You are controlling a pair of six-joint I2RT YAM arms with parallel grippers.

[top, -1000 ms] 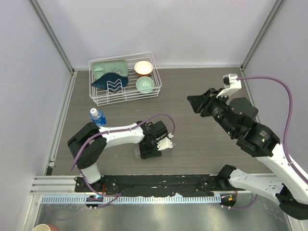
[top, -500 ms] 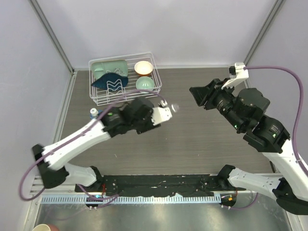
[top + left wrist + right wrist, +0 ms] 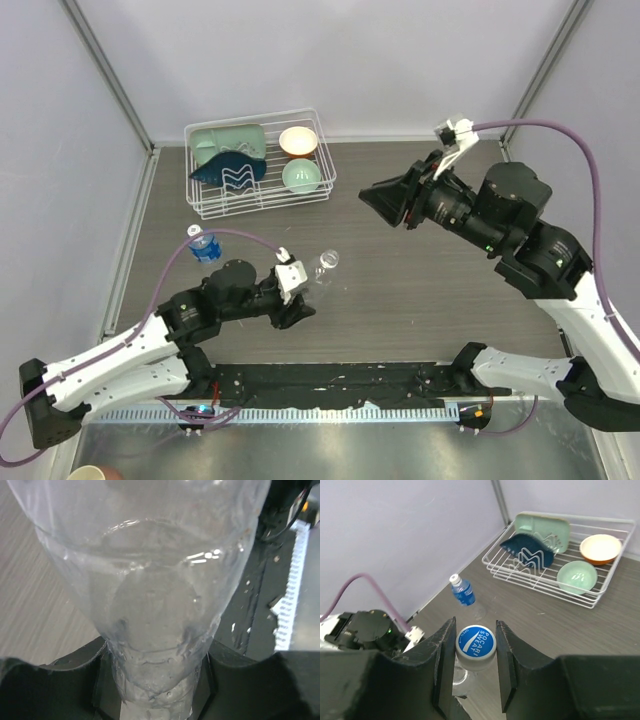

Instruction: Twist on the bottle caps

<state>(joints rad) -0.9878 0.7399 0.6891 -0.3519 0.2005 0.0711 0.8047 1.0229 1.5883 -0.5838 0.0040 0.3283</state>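
Holding the plain bottle [image 3: 322,268], the left jaws are clamped on its clear body, near the middle of the surface [image 3: 420,300]; the left arm [image 3: 150,345] reaches in low from the near-left corner; bottle mouth open, tipped up and to the right in the top view; in the left wrist view the clear plastic [image 3: 160,605] fills the gap between both fingers; cannot tell whether the bottle touches the surface. Right arm [image 3: 520,225] raised, right of centre, well apart from the left; right jaws clamped on a cap [image 3: 476,641], white rim, blue printed top, held in the air. Labelled bottle [image 3: 204,245] stands alone at the left, white cap on, between the left arm and the rack [image 3: 260,208]; the rack sits at the far left, with two bowls inside.
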